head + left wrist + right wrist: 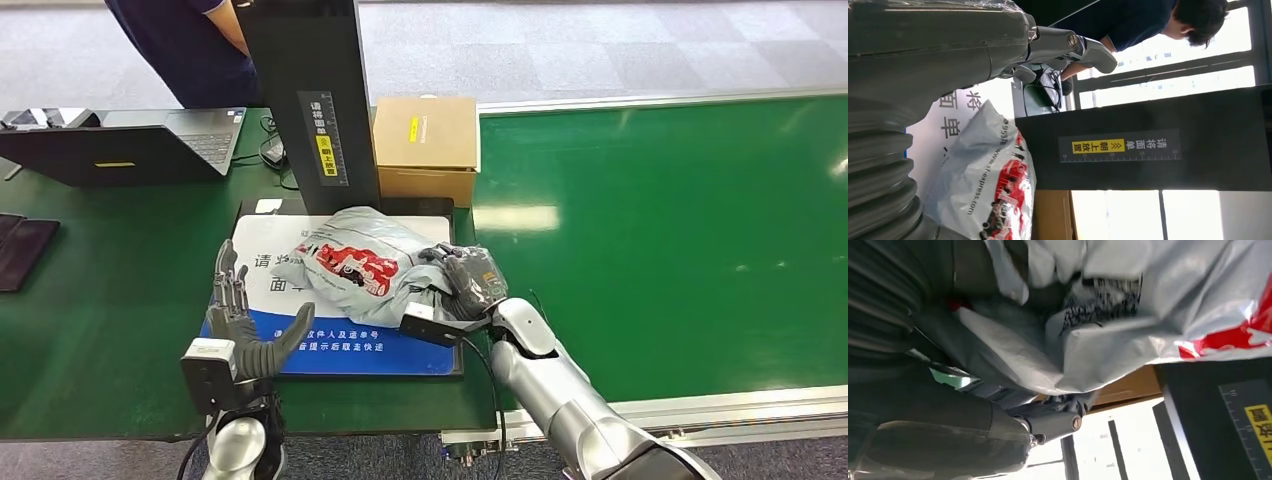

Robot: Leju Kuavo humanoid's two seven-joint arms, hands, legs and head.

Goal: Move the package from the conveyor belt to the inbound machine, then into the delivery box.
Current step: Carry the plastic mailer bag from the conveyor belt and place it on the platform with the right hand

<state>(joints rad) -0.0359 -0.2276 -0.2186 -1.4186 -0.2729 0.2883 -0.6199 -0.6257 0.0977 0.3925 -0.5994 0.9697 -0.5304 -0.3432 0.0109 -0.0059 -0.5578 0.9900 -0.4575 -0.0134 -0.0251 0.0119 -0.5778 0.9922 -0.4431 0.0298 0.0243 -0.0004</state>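
Note:
A grey plastic mail package with red print lies on the inbound machine's white and blue pad, under its black post. My right hand touches the package's right end; up close the bag is bunched against the thumb. My left hand stands open at the pad's left side, fingers up, a short gap from the package. Its fingers hold nothing.
A cardboard box sits behind the pad, right of the post. The green conveyor belt stretches to the right. A laptop and cables lie on the table at the back left, and a person in dark blue stands behind.

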